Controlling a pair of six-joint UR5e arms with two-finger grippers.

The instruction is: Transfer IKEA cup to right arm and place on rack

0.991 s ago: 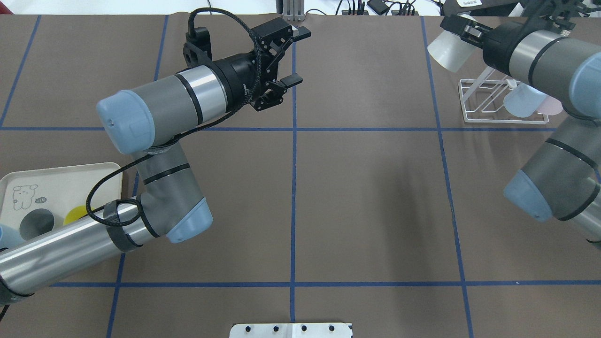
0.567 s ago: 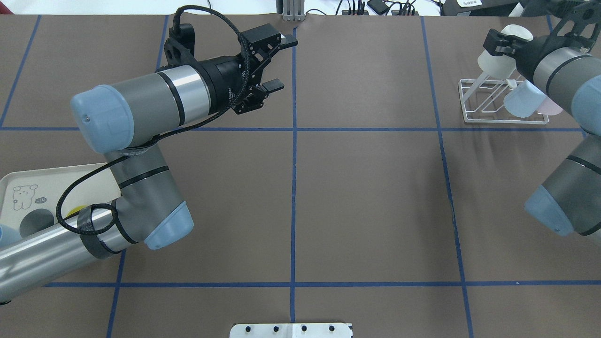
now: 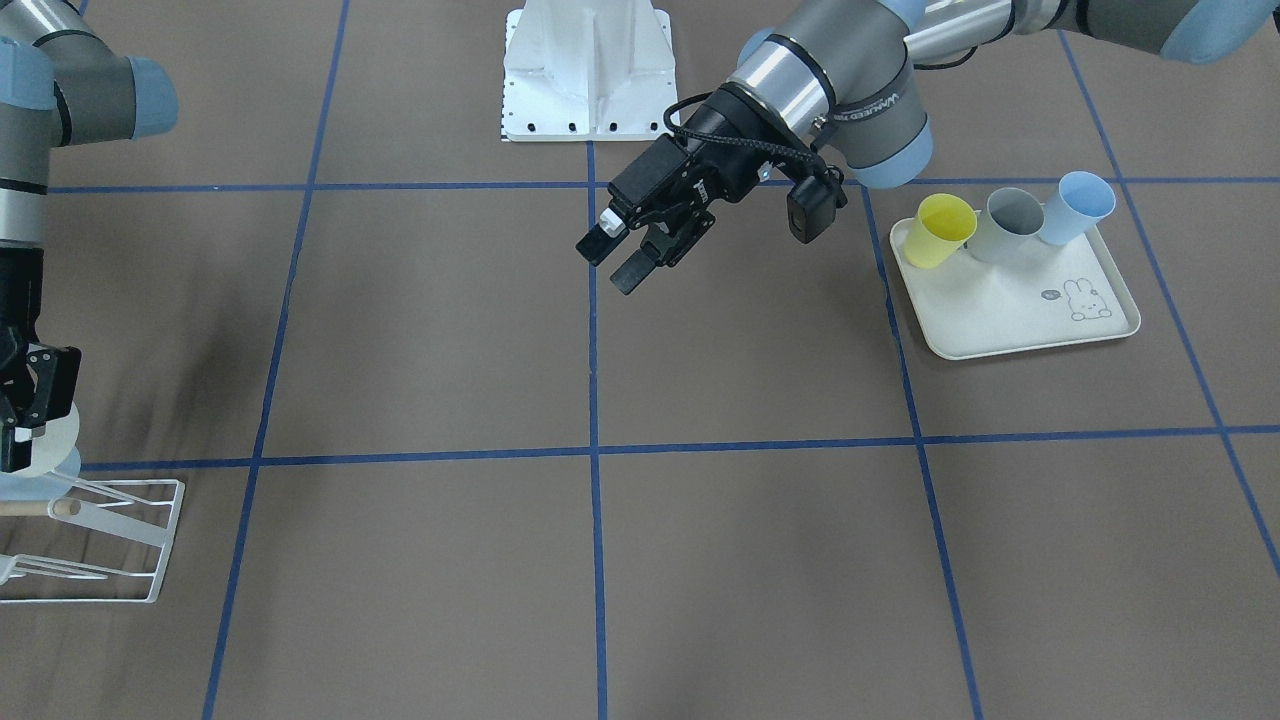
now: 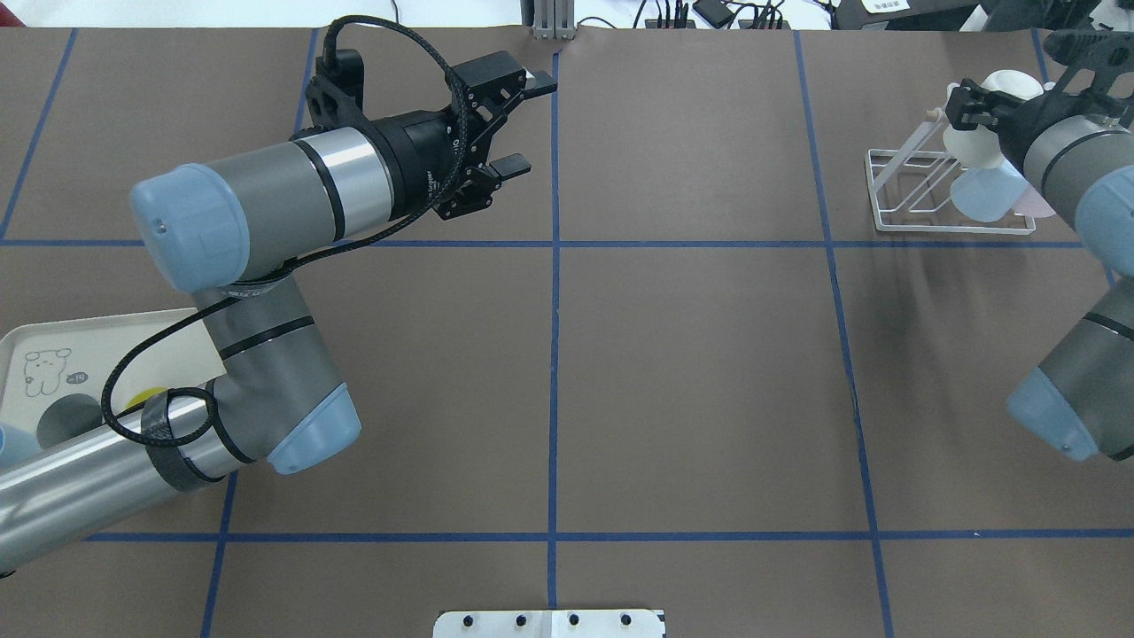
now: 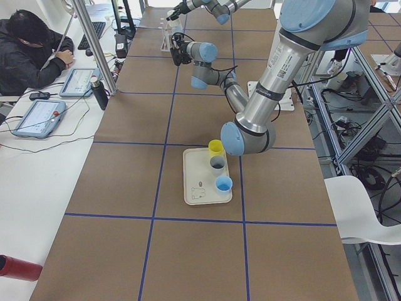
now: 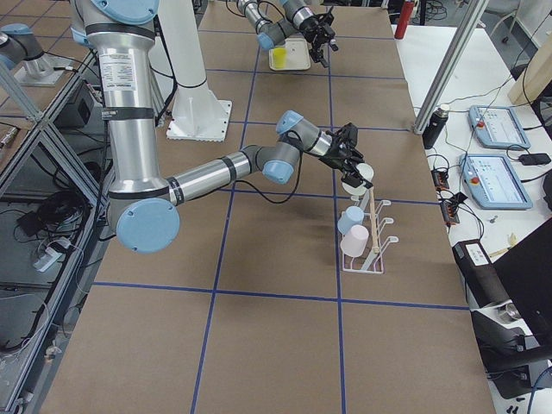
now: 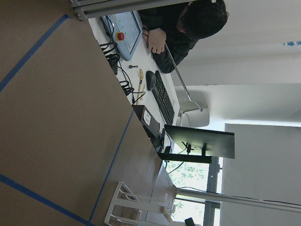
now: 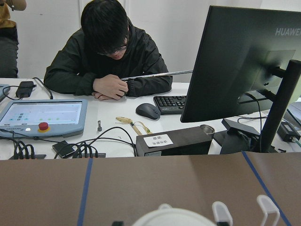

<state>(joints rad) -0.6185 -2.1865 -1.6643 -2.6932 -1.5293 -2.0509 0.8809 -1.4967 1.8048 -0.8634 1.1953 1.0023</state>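
Overhead exterior shows, nearest me, the left gripper [image 4: 527, 124] hanging spread and empty at top centre. Farther off, at upper right, the right gripper [image 4: 974, 111] pinches the white cup [image 4: 967, 146] just above the rack [image 4: 957, 230], beside a blue cup [image 4: 979, 197]. I'd say the handover is done; seating the cup and letting go are left.

We see the bench [image 4: 709, 354] under a matt brown, paper-like sheet, faintly creased and ruled with smooth blue tape [image 4: 553, 354]. At 2 o'clock the rack [image 4: 955, 230] is white coated wire with a pale wooden dowel [image 3: 35, 508]. The white cup [image 4: 970, 151] there looks like matt, slightly translucent plastic. At 8 o'clock the cream tray [image 4: 106, 341] is smooth plastic. The left arm [image 4: 257, 213] pairs brushed metal with matt grey shells.
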